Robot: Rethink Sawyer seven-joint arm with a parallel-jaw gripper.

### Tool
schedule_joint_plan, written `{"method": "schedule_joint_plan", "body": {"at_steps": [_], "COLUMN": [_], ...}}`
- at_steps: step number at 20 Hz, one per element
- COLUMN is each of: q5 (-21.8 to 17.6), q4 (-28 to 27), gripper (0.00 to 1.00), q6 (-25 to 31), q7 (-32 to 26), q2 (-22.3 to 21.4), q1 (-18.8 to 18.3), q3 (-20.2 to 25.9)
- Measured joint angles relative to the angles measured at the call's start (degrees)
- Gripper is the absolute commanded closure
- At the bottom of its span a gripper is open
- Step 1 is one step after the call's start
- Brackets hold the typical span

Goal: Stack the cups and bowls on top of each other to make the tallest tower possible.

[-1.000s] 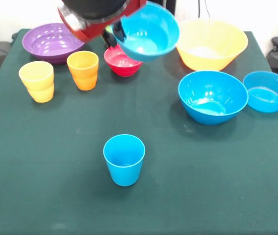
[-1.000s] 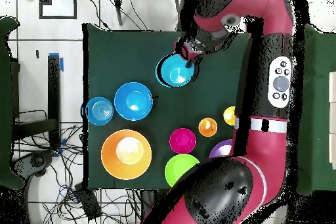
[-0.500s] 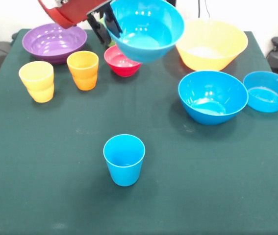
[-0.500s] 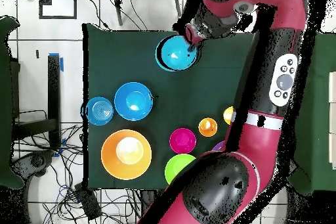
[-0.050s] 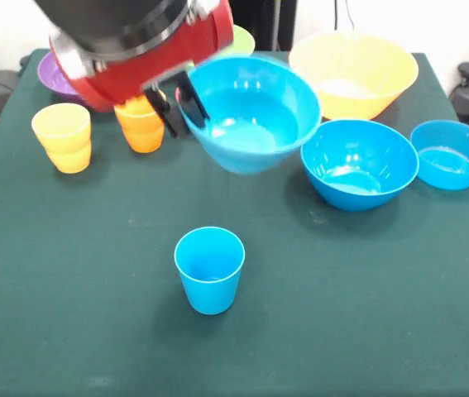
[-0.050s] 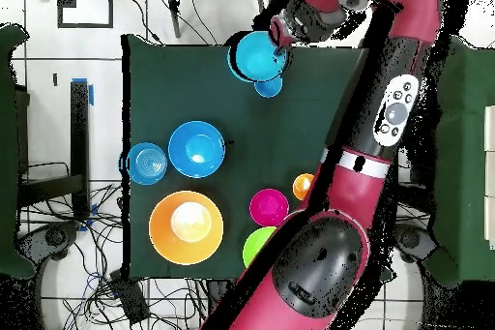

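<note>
Blue dominates my screen: I have the tool [image 5: 183, 101] clamped on the rim of a blue bowl [image 5: 251, 112], lifted off the table [image 5: 366, 314] and tilted a little. I take the blue cup [image 5: 209, 270] as my landmark. It stands upright and alone; the held bowl hangs high above it, not touching. Overhead, the bowl [image 6: 255, 56] partly overlaps the cup [image 6: 270, 85]. Beyond the cup to the right sit two more blue bowls [image 5: 358, 162] and the big yellow-orange bowl [image 5: 354, 73]. Beyond it to the left stand the yellow cup [image 5: 62, 136] and orange cup [image 5: 141, 124], with the purple bowl [image 5: 48, 70] mostly hidden behind the arm.
</note>
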Motion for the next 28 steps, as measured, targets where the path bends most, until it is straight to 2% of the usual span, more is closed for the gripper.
{"method": "schedule_joint_plan", "body": {"at_steps": [5, 8, 9, 19, 22, 28], "q5": [-10.1, -14.5, -17.5, -28.1, -30.1, -37.1], "q4": [-1.8, -2.4, -2.5, -2.6, -2.6, -2.7], "gripper": [1.00, 1.00, 1.00, 1.00, 1.00, 1.00], "q6": [0.0, 0.0, 0.0, 0.0, 0.0, 0.0], "q7": [-2.1, -3.9, -5.5, -12.7, -13.5, -15.6], "q2": [2.8, 4.2, 5.3, 8.5, 8.7, 9.0], "q1": [-0.4, -0.5, -0.6, -1.1, -1.2, -1.9], "q3": [9.7, 14.3, 17.8, 31.1, 33.1, 39.5]}}
